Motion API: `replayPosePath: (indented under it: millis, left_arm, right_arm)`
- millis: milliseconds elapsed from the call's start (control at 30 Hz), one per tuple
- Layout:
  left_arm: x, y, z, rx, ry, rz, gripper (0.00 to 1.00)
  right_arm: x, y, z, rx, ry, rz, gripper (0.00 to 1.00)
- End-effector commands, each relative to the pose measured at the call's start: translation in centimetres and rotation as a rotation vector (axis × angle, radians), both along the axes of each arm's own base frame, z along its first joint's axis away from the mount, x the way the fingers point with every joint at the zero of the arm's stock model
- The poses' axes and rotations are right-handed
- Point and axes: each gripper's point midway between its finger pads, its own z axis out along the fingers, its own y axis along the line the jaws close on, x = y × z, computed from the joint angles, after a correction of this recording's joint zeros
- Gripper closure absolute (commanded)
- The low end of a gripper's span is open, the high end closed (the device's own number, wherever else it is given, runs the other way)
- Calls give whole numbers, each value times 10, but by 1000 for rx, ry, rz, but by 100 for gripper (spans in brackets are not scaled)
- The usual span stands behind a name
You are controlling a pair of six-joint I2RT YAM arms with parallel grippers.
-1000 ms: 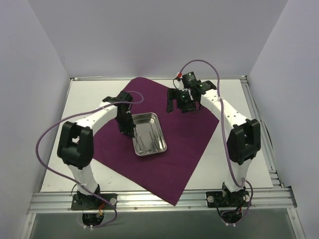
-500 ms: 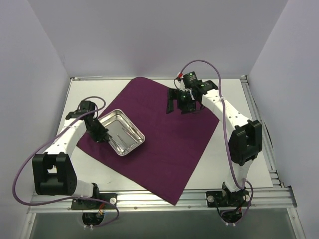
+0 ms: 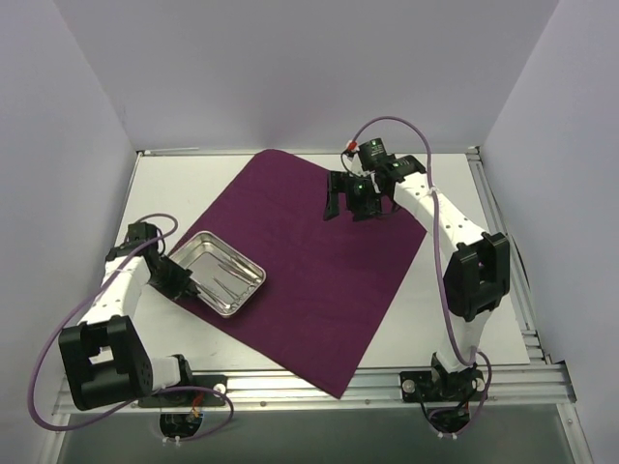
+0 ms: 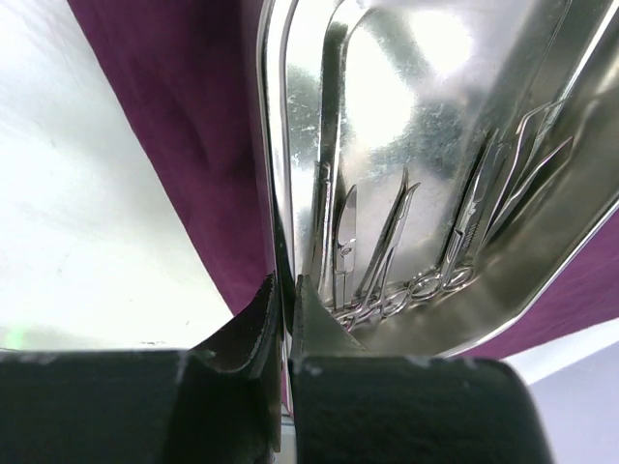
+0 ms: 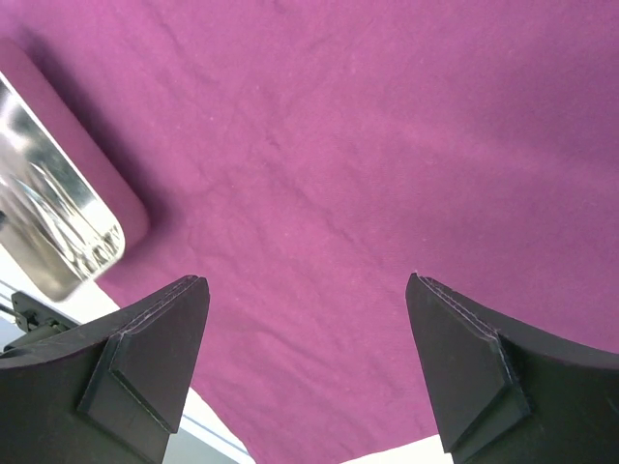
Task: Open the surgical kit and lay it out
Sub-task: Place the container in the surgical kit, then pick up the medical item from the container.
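The purple cloth wrap lies spread flat on the table. The steel tray sits on the cloth's left corner, with several thin ring-handled instruments inside it. My left gripper is shut on the tray's left rim. In the left wrist view the rim runs between the closed jaws of that gripper, and the instruments lie just beyond. My right gripper is open and empty above the far part of the cloth. The right wrist view shows that gripper, the cloth below and the tray at the left.
The white table shows bare to the right of the cloth and in a strip on the left. White walls enclose the back and sides. An aluminium rail runs along the near edge by the arm bases.
My left arm has dragged the tray from the middle of the cloth to its left corner, turning it. The right gripper has stayed open, almost in place.
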Motion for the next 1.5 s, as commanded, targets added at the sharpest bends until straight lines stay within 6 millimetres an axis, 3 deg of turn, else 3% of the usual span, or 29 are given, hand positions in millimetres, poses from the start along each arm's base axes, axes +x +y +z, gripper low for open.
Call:
replayPosePath:
  millis: [0, 333, 467, 500, 600, 700, 767, 967, 1000, 1100, 1233, 1267, 1467]
  left_arm:
    - [15, -17, 11, -122, -95, 55, 98]
    - [25, -10, -9, -133, -86, 112, 98]
    - [25, -7, -16, -133, -65, 120, 85]
    - [25, -7, -18, -131, -54, 121, 75]
    - [13, -7, -20, -124, -11, 114, 62]
    - [2, -4, -13, -101, 9, 122, 45]
    - [-3, -2, -1, -83, 22, 120, 41]
    - [13, 17, 50, 55, -40, 85, 44]
    - [23, 18, 64, 63, -83, 85, 46]
    - [39, 10, 79, 41, -123, 98, 58]
    - [59, -11, 74, -3, -105, 92, 61]
    - [61, -20, 64, -4, -62, 69, 61]
    - [66, -52, 32, 21, 75, 61, 49]
  right_arm:
    - [-3, -1, 5, 15, 17, 14, 14]
    - [-2, 1, 0, 25, 36, 22, 14]
    - [-1, 2, -1, 29, 40, 23, 14]
    - [0, 2, -2, 30, 43, 23, 14]
    - [-1, 3, -3, 31, 49, 23, 14]
    - [-1, 3, -4, 33, 49, 23, 14]
    - [-1, 4, -4, 40, 49, 25, 14]
    - [-1, 5, -6, 41, 58, 26, 14]
    - [-1, 5, -7, 39, 59, 25, 14]
    - [-1, 5, -6, 40, 56, 26, 14]
    - [-1, 4, -7, 38, 55, 25, 14]
    - [-1, 4, -6, 39, 54, 23, 14]
    - [0, 3, 0, 41, 40, 19, 14]
